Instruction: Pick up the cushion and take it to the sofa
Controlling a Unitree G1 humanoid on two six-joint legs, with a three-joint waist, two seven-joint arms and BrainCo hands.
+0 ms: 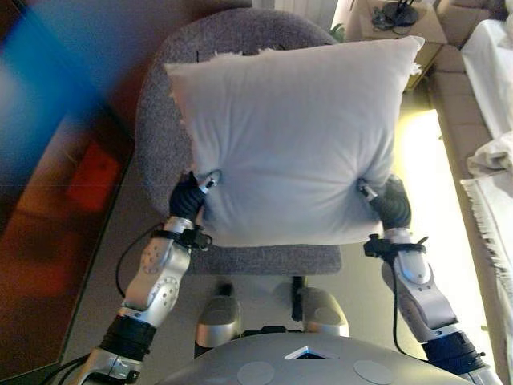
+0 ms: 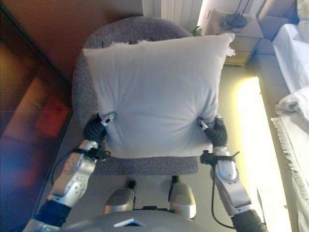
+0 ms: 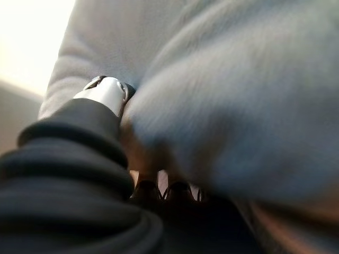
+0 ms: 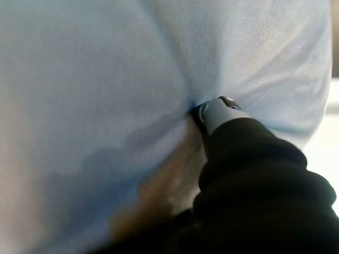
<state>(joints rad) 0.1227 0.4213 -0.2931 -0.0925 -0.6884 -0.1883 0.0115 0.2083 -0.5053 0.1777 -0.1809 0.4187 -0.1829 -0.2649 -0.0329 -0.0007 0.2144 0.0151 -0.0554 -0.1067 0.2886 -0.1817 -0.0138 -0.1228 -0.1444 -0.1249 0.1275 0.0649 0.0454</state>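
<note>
A large white cushion [image 1: 288, 136] is held up between my two hands over a grey upholstered chair [image 1: 160, 112]. My left hand [image 1: 190, 200] grips its lower left edge, with the thumb [image 3: 106, 92] pressed into the cloth and the fingers underneath. My right hand [image 1: 391, 202] grips the lower right edge the same way, its thumb [image 4: 217, 111] sunk into the cushion [image 4: 106, 79]. The cushion hides most of the chair's seat and back.
A dark wall panel runs along the left. A small side table [image 1: 397, 20] with dark objects stands at the back right. A beige bed with white covers [image 1: 493, 64] lies along the right, and a strip of lit floor [image 1: 425, 176] separates it from the chair.
</note>
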